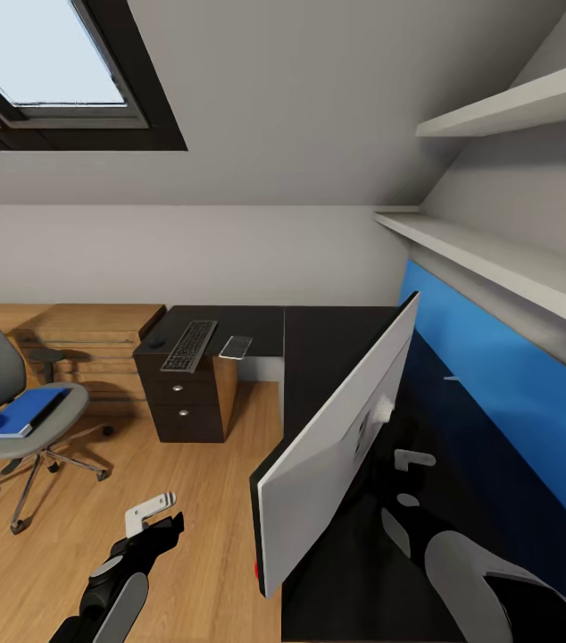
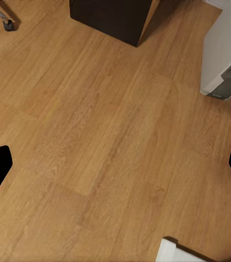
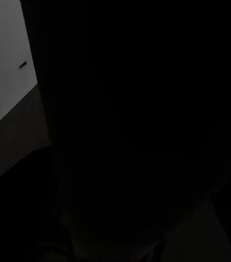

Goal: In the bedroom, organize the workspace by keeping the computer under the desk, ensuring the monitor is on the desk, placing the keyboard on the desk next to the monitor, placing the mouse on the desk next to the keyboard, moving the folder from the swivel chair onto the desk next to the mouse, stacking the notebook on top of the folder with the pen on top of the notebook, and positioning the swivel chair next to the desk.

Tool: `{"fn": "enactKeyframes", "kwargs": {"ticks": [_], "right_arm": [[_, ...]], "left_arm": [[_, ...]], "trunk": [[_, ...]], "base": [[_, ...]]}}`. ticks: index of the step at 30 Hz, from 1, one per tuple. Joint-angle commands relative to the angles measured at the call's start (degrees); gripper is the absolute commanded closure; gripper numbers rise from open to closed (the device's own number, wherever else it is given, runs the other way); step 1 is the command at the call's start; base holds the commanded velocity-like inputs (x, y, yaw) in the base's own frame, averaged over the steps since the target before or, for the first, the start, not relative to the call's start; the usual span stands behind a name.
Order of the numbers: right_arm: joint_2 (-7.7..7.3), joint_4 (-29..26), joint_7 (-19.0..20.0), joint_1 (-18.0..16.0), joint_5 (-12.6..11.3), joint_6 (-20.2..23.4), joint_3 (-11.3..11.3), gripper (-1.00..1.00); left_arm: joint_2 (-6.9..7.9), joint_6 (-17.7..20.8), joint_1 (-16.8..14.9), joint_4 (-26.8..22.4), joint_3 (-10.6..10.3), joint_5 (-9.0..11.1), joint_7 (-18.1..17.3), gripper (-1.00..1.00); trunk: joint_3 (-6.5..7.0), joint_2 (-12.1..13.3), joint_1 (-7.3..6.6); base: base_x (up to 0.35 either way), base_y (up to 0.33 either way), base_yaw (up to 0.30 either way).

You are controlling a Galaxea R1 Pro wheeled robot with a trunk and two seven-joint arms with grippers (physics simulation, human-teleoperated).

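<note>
We log: wide white-backed monitor (image 1: 337,438) tilted on black-topped L-shaped desk (image 1: 319,344); slim silver-grey keyboard (image 1: 188,346) on desk's far wing; left gripper (image 2: 115,164) spread over light wood floor (image 2: 93,136); right gripper's state we cannot tell.

A sloped grey ceiling (image 1: 319,107) runs down to a pale wall (image 1: 185,254). At eleven o'clock a black-framed skylight (image 1: 51,62) shows pale sky. Two white shelves (image 1: 497,259) line the wall at two o'clock. Light wood floor (image 1: 203,536) fills the six o'clock area. Low wooden shelving (image 1: 87,344) stands against the wall at nine o'clock.
</note>
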Motion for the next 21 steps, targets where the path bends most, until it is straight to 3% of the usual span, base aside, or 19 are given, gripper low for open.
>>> {"fn": "enactKeyframes", "kwargs": {"ticks": [1,9,21], "right_arm": [[0.03,0.0,-0.1,-0.1,0.5,-0.2,-0.4,1.0],[0.03,0.0,-0.1,-0.1,0.5,-0.2,-0.4,1.0],[-0.47,0.0,-0.1,-0.1,0.5,-0.2,-0.4,1.0]], "left_arm": [[0.08,0.1,-0.1,-0.1,-0.2,0.4,0.5,-1.0],[0.05,0.1,-0.1,-0.1,-0.1,0.4,0.5,-1.0],[0.02,0.1,-0.1,-0.1,-0.1,0.4,0.5,-1.0]], "trunk": [[-0.1,-0.1,0.03],[-0.1,-0.1,0.03],[-0.1,-0.1,0.03]], "base": [[0.0,0.0,0.0],[-0.021,-0.044,0.0],[-0.096,-0.267,0.0]]}}
